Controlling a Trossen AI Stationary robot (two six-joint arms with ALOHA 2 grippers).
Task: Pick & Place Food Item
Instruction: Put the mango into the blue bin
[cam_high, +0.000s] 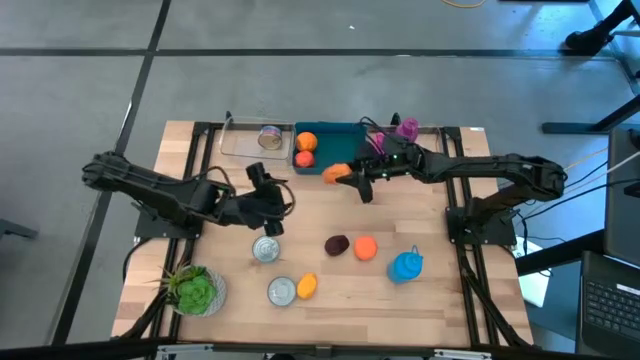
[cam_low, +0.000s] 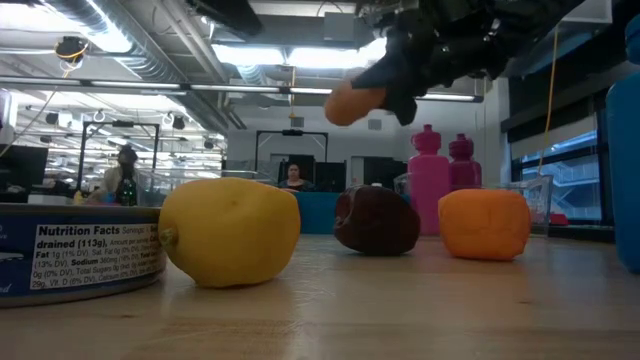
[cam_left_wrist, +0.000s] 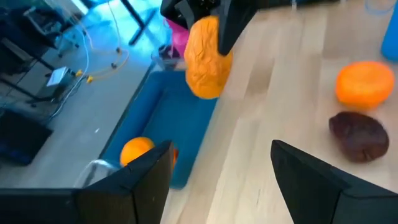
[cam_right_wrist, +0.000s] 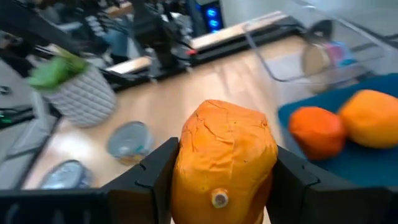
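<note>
The orange food item (cam_right_wrist: 224, 163) looks light, rigid and slightly slick, so mid-body is the safest hold. The right gripper (cam_high: 345, 175) clamps it there near the blue bin (cam_high: 340, 140). The left gripper (cam_high: 268, 196) waits with fingers apart.

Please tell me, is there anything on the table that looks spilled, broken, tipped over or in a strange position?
Nothing stands out. The right gripper holds an orange food item above the table beside the blue bin, which already contains two orange fruits. The cans, loose fruits, plant pot and blue bottle sit normally. The left gripper is open and empty.

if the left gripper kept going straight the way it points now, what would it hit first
Probably the bare tabletop; depth is unclear.
</note>
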